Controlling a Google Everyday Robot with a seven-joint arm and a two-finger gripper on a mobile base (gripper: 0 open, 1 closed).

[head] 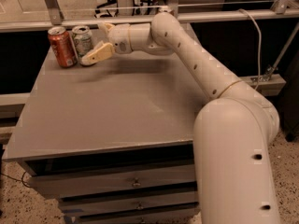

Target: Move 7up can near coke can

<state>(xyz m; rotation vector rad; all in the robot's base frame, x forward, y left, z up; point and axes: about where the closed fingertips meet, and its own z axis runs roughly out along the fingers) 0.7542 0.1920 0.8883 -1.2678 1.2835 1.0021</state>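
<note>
The 7up can point(82, 42), silver-white with a green label, stands upright at the table's far left corner. The red-orange coke can point(61, 47) stands right beside it on its left, a small gap between them. My gripper point(94, 43) is just to the right of the 7up can, with its jaws spread apart. The lower finger point(96, 55) lies near the can's base and the upper finger point(106, 28) points up behind it. The jaws do not hold the can.
The grey table point(117, 111) has drawers under its front edge. My white arm point(196, 59) reaches across from the right. A metal railing point(140, 20) runs behind the table. A cable point(258, 36) hangs at the right.
</note>
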